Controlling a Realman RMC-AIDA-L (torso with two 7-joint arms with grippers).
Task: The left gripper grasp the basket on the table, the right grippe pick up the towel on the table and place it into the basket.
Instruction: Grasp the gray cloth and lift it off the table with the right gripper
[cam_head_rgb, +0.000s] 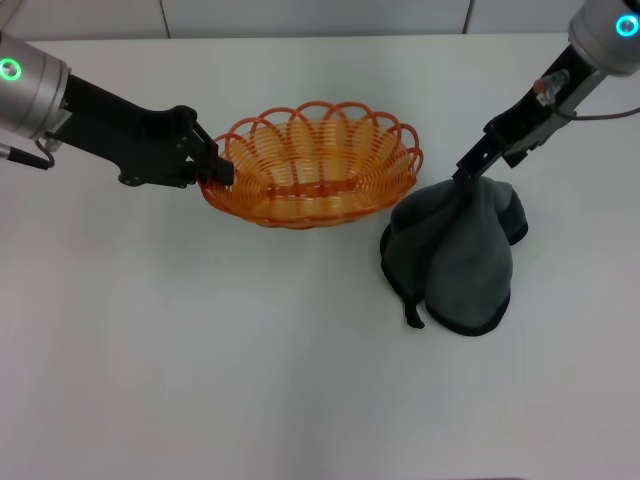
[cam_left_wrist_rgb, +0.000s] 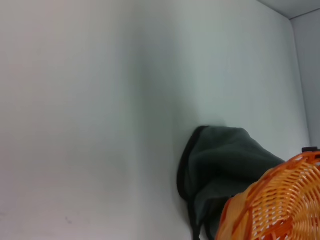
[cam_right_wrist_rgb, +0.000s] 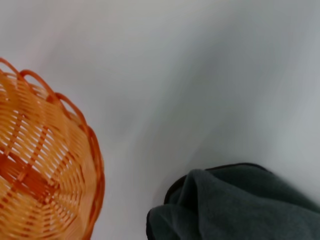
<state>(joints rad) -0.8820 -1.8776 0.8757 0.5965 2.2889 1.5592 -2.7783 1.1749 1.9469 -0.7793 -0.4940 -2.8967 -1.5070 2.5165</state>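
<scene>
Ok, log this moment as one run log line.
left pincer: shut on basket rim | right pincer: shut on towel top, pulled into a peak | towel: beside basket on table, not in it yet

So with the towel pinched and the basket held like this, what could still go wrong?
1. The right gripper pinches only a peak of the rumpled dark grey fleece towel; most still lies on the white table, so it may slip free.
2. The left gripper holds just the rim of the tilted orange wire-weave basket, which could tip.
</scene>
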